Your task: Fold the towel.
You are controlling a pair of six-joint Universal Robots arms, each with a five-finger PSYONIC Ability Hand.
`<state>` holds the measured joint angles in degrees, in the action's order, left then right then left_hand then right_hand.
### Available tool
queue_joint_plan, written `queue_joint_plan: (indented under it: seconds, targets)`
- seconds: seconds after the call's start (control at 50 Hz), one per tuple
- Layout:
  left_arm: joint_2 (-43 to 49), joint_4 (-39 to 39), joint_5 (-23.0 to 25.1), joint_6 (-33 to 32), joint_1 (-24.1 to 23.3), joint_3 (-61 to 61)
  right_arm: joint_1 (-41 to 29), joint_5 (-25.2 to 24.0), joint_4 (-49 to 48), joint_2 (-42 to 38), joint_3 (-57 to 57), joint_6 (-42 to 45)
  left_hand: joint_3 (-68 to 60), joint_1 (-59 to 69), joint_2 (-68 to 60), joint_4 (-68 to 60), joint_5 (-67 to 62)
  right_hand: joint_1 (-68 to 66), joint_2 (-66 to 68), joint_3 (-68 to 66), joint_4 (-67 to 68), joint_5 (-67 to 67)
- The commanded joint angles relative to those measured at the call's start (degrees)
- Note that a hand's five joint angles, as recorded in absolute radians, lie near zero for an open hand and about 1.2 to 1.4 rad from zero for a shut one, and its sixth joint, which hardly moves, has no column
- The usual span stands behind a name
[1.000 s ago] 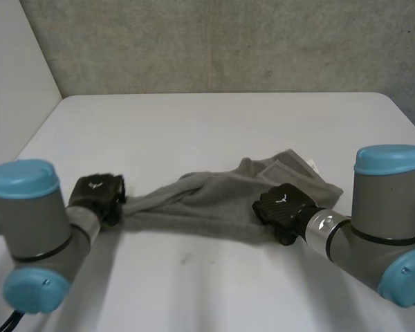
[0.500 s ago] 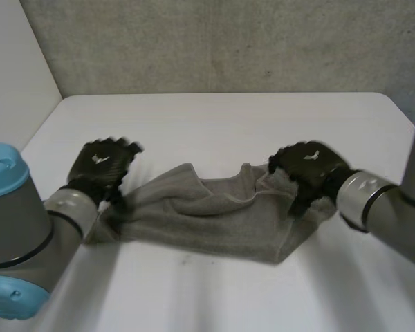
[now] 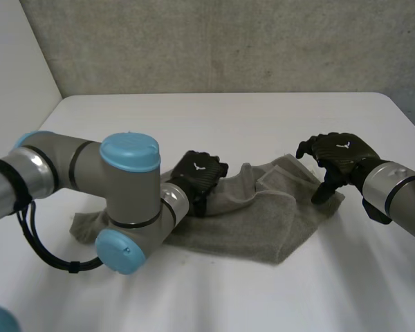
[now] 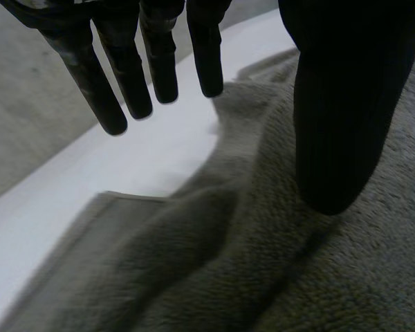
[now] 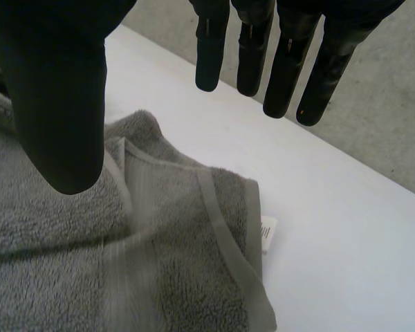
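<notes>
A grey towel [image 3: 252, 218] lies rumpled and partly doubled over in the middle of the white table [image 3: 228, 117]. My left hand [image 3: 197, 174] hovers over the towel's left-middle part, open, with straight fingers [image 4: 111, 97] and thumb above the towel [image 4: 297, 277], holding nothing. My right hand [image 3: 340, 155] is above the towel's right end, also open. In the right wrist view its fingers [image 5: 287, 69] spread over a hemmed corner of the towel [image 5: 55, 235] that bears a small white label [image 5: 268, 234].
My left arm's elbow [image 3: 128, 207] crosses low over the towel's left end. A grey wall [image 3: 228, 41] rises behind the table. The table's left edge [image 3: 38, 135] and right edge [image 3: 401, 111] slant toward the back.
Both hands opened and let go of the towel, which dropped onto the table. The left arm swung in over the towel's middle; the right hand rose and shifted right.
</notes>
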<state>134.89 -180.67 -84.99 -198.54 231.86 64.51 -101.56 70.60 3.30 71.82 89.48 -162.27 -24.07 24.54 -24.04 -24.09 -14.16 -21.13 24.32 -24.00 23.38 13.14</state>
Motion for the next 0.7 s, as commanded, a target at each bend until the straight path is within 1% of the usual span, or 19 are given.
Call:
queue_joint_plan:
  seconds: [0.02,0.06,0.08,0.1,0.18,0.2,0.24,0.32,0.34,0.38,0.4,0.44,0.46,0.48,0.5,0.52,0.54,0.62,0.7]
  targets:
    - [2.57,0.32,4.66,0.17,0.08,-0.88,0.05,0.15,0.22,-1.86,-0.01,3.71,-18.61,18.14,-18.64,-18.59,-18.52,0.28,-3.47,3.15,-2.53,-2.29]
    - [1.96,0.06,4.49,0.52,0.08,-0.62,0.13,0.33,0.22,-2.91,-0.36,4.94,-45.37,44.91,-45.41,-45.36,-45.29,1.45,-4.64,4.32,-3.70,-3.46]
    - [1.96,0.06,4.49,0.52,0.08,-0.61,0.14,0.33,0.22,-2.91,-0.36,4.94,-45.52,45.05,-45.55,-45.50,-45.43,1.45,-4.65,4.32,-3.71,-3.47]
    - [1.52,-0.12,4.40,0.61,0.00,-0.61,0.14,0.24,0.31,-3.17,-0.71,5.03,-55.83,55.36,-55.86,-55.81,-55.74,2.95,-6.14,5.82,-5.21,-4.97]
    - [-0.77,-0.12,4.22,0.43,-0.01,-0.18,0.40,0.15,0.22,-3.79,-1.68,5.47,-55.93,55.46,-55.96,-55.91,-55.84,7.68,-10.87,10.55,-9.93,-9.69]
    - [-2.16,-0.12,4.05,0.43,-0.01,0.43,0.66,0.15,0.31,-4.23,-2.64,5.64,-55.93,55.46,-55.96,-55.91,-55.84,10.84,-14.03,13.71,-13.09,-12.85]
    - [-3.49,-0.03,3.61,0.26,0.08,1.58,0.75,0.15,0.66,-4.67,-4.05,5.73,-55.93,55.46,-55.96,-55.91,-55.84,11.13,-14.32,14.00,-13.38,-13.14]
    - [-8.48,0.23,0.55,-0.01,1.05,6.40,0.49,-0.37,1.79,-6.51,-9.22,6.08,-55.93,55.46,-55.96,-55.91,-55.84,11.13,-14.32,14.00,-13.38,-13.14]
    - [-8.50,0.23,0.53,-0.01,1.05,6.42,0.49,-0.38,1.80,-6.52,-9.24,6.08,-55.93,55.46,-55.96,-55.91,-55.84,11.13,-14.32,14.00,-13.38,-13.14]
    - [-13.05,-0.12,-1.39,-0.18,1.49,11.66,0.14,-3.00,4.34,-8.96,-13.87,8.01,-55.93,55.46,-55.96,-55.91,-55.84,11.13,-14.32,14.00,-13.38,-13.14]
    - [-13.07,-0.12,-1.40,-0.18,1.49,11.69,0.14,-3.01,4.35,-8.98,-13.90,8.02,-55.93,55.46,-55.96,-55.91,-55.84,11.13,-14.32,14.00,-13.38,-13.14]
    - [-17.71,-0.82,-1.67,-0.27,2.89,16.94,0.05,-8.08,8.20,-11.95,-18.53,11.43,-55.93,55.46,-55.96,-55.91,-55.84,11.13,-14.32,14.00,-13.38,-13.14]
    - [-17.73,-0.82,-1.67,-0.27,2.89,16.96,0.05,-8.11,8.22,-11.97,-18.56,11.45,-55.93,55.46,-55.96,-55.91,-55.84,11.13,-14.32,14.00,-13.38,-13.14]
    - [-19.82,-1.26,-1.67,-0.53,3.76,19.49,0.05,-9.94,9.87,-13.44,-20.73,13.19,-55.93,55.46,-55.96,-55.91,-55.84,11.13,-14.32,14.00,-13.38,-13.14]
    - [-19.84,-1.26,-1.67,-0.53,3.77,19.51,-0.04,-11.61,11.71,-14.85,-22.75,14.60,-55.93,55.46,-55.96,-55.91,-55.84,11.13,-14.32,14.00,-13.38,-13.14]
    - [-21.93,-1.61,-1.67,-1.14,4.56,21.95,-0.04,-11.63,11.73,-14.87,-22.77,14.61,-55.93,55.46,-55.96,-55.91,-55.84,11.13,-14.32,14.00,-13.38,-13.14]
    - [-24.12,-2.14,-1.67,-1.93,4.91,24.32,-0.04,-12.85,13.12,-16.08,-24.08,15.65,-55.93,55.46,-55.96,-55.91,-55.84,11.13,-14.32,14.00,-13.38,-13.14]
    - [-28.01,-3.46,-1.75,-3.96,5.80,28.65,-0.83,-13.38,15.78,-18.56,-26.11,17.16,-55.93,55.46,-55.96,-55.91,-55.84,11.13,-14.32,14.00,-13.38,-13.14]
    - [-32.65,-4.95,-1.75,-6.68,6.85,34.17,-4.42,-13.56,16.22,-20.31,-26.38,18.65,-55.93,55.46,-55.96,-55.91,-55.84,11.13,-14.32,14.00,-13.38,-13.14]
